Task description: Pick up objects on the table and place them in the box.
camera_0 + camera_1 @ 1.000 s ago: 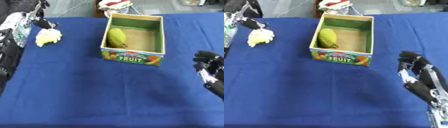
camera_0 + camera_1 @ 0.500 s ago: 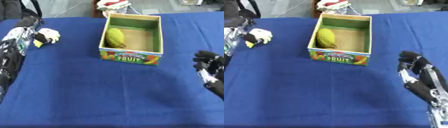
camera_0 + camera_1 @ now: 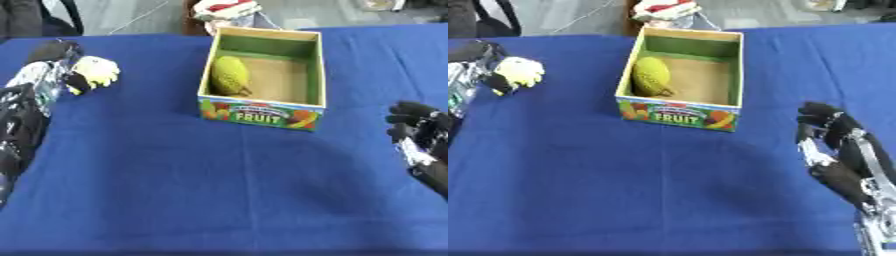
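A pale yellow lumpy object [image 3: 99, 70] is at the far left of the blue table. My left hand [image 3: 52, 65] is against its left side, with a dark finger curled across it. The open cardboard fruit box [image 3: 262, 111] stands at the middle back, with a green-yellow oval fruit [image 3: 229, 76] lying in its left half. My right hand [image 3: 830, 142] hovers at the right edge, fingers up and relaxed, holding nothing.
A red and white thing [image 3: 226, 9] lies just behind the box at the table's far edge. The blue cloth [image 3: 219, 190] spreads wide in front of the box. The right half of the box floor is bare.
My left hand has come down from above onto the pale yellow object and closed a finger over it. The right hand has not moved.
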### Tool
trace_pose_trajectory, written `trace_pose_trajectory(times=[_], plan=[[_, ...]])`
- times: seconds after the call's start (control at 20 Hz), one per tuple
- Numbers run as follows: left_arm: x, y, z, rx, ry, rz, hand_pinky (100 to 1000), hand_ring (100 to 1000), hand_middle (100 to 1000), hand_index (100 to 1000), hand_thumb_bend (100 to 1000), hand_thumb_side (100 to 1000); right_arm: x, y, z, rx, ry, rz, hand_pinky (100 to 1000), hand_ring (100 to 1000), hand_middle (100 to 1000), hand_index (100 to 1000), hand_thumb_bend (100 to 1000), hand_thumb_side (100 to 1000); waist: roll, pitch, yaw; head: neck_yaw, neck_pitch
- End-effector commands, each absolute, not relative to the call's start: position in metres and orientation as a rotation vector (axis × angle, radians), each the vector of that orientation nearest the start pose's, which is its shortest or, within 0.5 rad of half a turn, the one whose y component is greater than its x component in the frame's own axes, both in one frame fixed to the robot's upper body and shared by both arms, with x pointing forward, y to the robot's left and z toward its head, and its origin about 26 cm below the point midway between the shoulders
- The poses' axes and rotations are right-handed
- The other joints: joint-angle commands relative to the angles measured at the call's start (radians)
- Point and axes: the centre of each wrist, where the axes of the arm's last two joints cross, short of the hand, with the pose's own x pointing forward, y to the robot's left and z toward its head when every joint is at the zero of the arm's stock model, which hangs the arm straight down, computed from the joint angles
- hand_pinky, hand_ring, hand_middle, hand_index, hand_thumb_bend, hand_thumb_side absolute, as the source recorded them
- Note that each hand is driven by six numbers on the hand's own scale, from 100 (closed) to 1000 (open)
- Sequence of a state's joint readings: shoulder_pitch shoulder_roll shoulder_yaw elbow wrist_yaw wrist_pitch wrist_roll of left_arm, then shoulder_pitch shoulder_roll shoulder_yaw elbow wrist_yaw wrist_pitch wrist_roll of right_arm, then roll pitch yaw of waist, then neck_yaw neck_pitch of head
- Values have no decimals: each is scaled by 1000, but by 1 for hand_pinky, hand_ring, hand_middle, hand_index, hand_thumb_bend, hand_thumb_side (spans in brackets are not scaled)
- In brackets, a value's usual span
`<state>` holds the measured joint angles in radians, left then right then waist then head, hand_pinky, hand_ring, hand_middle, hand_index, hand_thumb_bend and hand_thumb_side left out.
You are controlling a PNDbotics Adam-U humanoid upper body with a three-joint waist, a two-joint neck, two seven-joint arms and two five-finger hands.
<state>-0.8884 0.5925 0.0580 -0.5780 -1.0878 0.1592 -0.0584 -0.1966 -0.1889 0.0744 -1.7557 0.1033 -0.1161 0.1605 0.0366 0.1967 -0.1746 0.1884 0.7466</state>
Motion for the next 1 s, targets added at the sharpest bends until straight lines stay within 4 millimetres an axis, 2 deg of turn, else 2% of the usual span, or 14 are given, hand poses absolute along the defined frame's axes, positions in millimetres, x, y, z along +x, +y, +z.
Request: trace_pose_trajectory(times=[0.05,0.15,0.3,0.45,0.55,0.6,0.65,1.0], plan=[[454,430,143,1339,-888,-876,655,593,617,778,466,114,316,-241,103,-27,-2029,523,735,794,764,832,100,365,-2,-14,0,0,-2],[453,430,139,1345,-883,-873,647,582,604,769,450,100,316,-241,103,-27,-2029,522,735,794,764,832,100,365,-4,-14,-1,0,-2],[453,428,138,1365,-902,-858,592,522,528,702,330,100,316,-241,103,-27,-2029,521,735,794,764,832,100,366,-6,-14,-1,0,-2],[455,424,147,1385,-967,-849,575,504,505,681,270,100,316,-241,103,-27,-2028,520,735,794,764,832,100,368,-6,-14,0,0,-1],[457,420,160,1395,-1031,-862,568,500,498,677,247,100,316,-241,103,-28,-2027,521,735,794,764,832,100,367,-6,-15,1,-1,-1],[458,417,169,1400,-1071,-871,564,496,495,675,100,313,316,-241,103,-27,-2027,522,735,794,764,832,100,369,-6,-15,2,-1,0],[458,413,178,1405,-1110,-878,563,494,490,674,241,100,316,-241,103,-27,-2027,522,735,794,764,832,100,368,-6,-15,2,-1,0],[456,368,247,1445,-1389,-1010,569,495,491,678,245,100,315,-241,102,-27,-2024,525,735,794,765,832,100,372,-3,-18,1,-3,2]])
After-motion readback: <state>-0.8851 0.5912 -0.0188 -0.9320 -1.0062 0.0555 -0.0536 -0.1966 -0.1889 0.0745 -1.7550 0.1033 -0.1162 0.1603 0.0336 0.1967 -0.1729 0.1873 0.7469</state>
